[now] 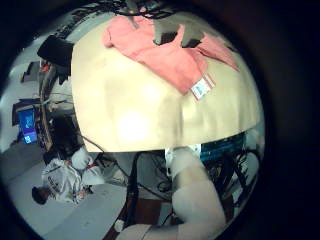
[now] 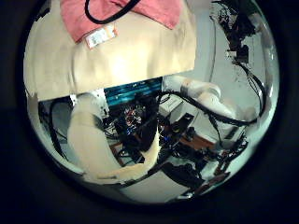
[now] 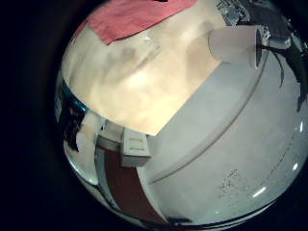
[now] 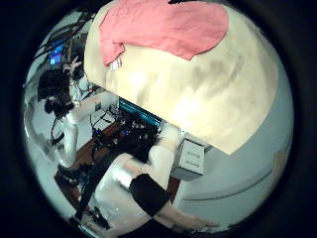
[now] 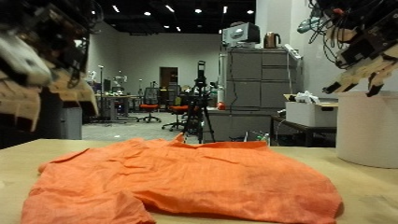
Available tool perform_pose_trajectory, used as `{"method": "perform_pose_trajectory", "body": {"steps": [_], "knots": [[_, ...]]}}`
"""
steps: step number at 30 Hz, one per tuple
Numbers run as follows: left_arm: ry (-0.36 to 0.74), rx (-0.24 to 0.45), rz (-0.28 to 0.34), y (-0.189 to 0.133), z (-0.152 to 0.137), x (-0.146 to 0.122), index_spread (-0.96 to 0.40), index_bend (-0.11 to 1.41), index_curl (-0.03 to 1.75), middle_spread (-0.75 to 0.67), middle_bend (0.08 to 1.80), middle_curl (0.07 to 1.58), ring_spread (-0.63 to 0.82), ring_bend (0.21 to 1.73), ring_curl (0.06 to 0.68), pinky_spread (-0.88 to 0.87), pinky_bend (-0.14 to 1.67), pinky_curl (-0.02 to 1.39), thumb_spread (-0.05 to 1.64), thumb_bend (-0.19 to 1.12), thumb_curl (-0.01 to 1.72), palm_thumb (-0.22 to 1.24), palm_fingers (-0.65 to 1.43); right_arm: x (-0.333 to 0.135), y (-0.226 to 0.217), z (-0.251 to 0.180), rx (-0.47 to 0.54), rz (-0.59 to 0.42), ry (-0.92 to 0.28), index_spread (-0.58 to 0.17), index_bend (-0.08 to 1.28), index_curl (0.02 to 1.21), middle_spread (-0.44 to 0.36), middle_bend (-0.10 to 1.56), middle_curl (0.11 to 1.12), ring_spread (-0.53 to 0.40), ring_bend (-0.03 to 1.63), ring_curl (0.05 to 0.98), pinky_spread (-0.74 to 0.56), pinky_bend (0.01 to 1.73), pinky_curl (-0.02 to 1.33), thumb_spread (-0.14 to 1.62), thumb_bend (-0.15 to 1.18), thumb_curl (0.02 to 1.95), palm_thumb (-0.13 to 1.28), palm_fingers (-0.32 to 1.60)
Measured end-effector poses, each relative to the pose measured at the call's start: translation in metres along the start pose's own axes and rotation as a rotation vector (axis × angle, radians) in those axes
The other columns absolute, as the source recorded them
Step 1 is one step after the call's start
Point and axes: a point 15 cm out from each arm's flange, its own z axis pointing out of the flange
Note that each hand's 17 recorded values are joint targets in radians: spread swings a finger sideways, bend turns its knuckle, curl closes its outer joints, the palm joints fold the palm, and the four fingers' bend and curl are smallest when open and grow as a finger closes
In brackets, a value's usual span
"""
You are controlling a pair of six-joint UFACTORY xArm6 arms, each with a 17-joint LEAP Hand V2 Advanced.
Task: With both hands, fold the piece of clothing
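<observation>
Orange garment (image 5: 187, 182) lies spread, unfolded, on the table (image 5: 25, 154); we judge folding unstarted. Left hand (image 5: 44, 56) and right hand (image 5: 361, 51) hover, fingers relaxed, empty.

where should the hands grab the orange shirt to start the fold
Probably the two outer edges of the orange shirt, one robot hand coming down from above at each side. It lies spread flat on the table, so its loose, slightly rumpled edges are easiest to pinch and lift.
</observation>
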Motion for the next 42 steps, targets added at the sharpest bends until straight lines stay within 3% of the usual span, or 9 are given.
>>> {"method": "perform_pose_trajectory", "body": {"steps": [6,17,21,22,24,29,30,37,42], "knots": [[-0.146,0.063,0.057,-0.037,0.018,-0.026,0.11,0.13,0.26,0.19,0.24,0.34,0.43,0.49,0.224,0.41,0.33,0.33,0.89,-0.03,0.32,0.23,0.13,-0.005,0.009,0.003,-0.029,0.025,-0.025,-0.387,0.18,0.3,0.124,0.18,0.26,0.279,0.21,0.265,0.35,0.32,0.33,1.07,-0.02,0.26,0.28,0.01],[-0.29,-0.066,0.084,-0.068,0.054,-0.064,0.17,0.15,0.23,0.36,0.2,0.32,0.54,0.46,0.211,0.41,0.47,0.37,0.89,-0.03,0.32,0.24,-0.04,-0.006,0.006,0.007,-0.041,0.038,-0.029,-0.393,0.18,0.31,0.125,0.18,0.27,0.278,0.19,0.261,0.35,0.3,0.33,1.07,-0.02,0.26,0.28,0.02],[-0.341,0.025,0.096,-0.093,0.054,-0.07,0.18,0.15,0.24,0.25,0.19,0.33,0.56,0.42,0.197,0.45,0.42,0.34,0.89,-0.03,0.32,0.24,-0.07,-0.006,0.0,0.013,-0.059,0.032,-0.035,-0.394,0.18,0.31,0.125,0.18,0.27,0.278,0.19,0.257,0.35,0.3,0.33,1.07,-0.02,0.26,0.28,0.02],[-0.346,0.04,0.1,-0.097,0.055,-0.071,0.17,0.16,0.24,0.39,0.13,0.3,0.58,0.46,0.208,0.46,0.4,0.34,0.89,-0.03,0.32,0.25,-0.09,-0.005,-0.001,0.013,-0.058,0.031,-0.035,-0.395,0.18,0.31,0.125,0.18,0.27,0.276,0.19,0.256,0.35,0.3,0.33,1.07,-0.02,0.26,0.28,0.01],[-0.35,0.024,0.116,-0.098,0.062,-0.068,0.17,0.14,0.24,0.45,0.16,0.29,0.6,0.49,0.217,0.48,0.4,0.33,0.89,-0.03,0.32,0.25,-0.06,-0.005,-0.002,0.015,-0.064,0.033,-0.038,-0.395,0.18,0.31,0.124,0.18,0.27,0.276,0.19,0.253,0.35,0.3,0.33,1.07,-0.02,0.26,0.28,0.01],[-0.351,-0.01,0.13,-0.101,0.07,-0.064,0.17,0.14,0.24,0.35,0.21,0.3,0.59,0.42,0.198,0.48,0.4,0.33,0.89,-0.03,0.32,0.25,-0.06,-0.004,-0.005,0.02,-0.083,0.029,-0.046,-0.396,0.18,0.31,0.124,0.18,0.27,0.275,0.19,0.25,0.35,0.3,0.33,1.07,-0.02,0.26,0.28,0.01],[-0.35,-0.018,0.132,-0.101,0.072,-0.063,0.17,0.13,0.23,0.42,0.2,0.29,0.61,0.42,0.2,0.49,0.4,0.33,0.89,-0.03,0.32,0.25,-0.06,-0.004,-0.005,0.021,-0.085,0.029,-0.047,-0.396,0.18,0.31,0.124,0.18,0.27,0.275,0.19,0.25,0.35,0.3,0.33,1.07,-0.02,0.26,0.28,0.01],[-0.339,-0.089,0.128,-0.101,0.088,-0.064,0.16,0.16,0.24,0.48,0.11,0.21,0.63,0.47,0.215,0.5,0.41,0.33,0.89,-0.03,0.32,0.25,-0.12,-0.004,-0.007,0.024,-0.094,0.027,-0.05,-0.39,0.18,0.31,0.113,0.17,0.27,0.269,0.2,0.252,0.35,0.3,0.33,1.07,-0.02,0.26,0.28,0.01],[-0.341,-0.111,0.119,-0.1,0.095,-0.065,0.17,0.13,0.23,0.45,0.19,0.23,0.6,0.47,0.217,0.49,0.37,0.31,0.89,-0.03,0.32,0.25,-0.07,-0.004,-0.007,0.023,-0.092,0.027,-0.049,-0.386,0.18,0.31,0.111,0.17,0.27,0.268,0.2,0.253,0.35,0.3,0.33,1.07,-0.02,0.26,0.28,0.01]]}}
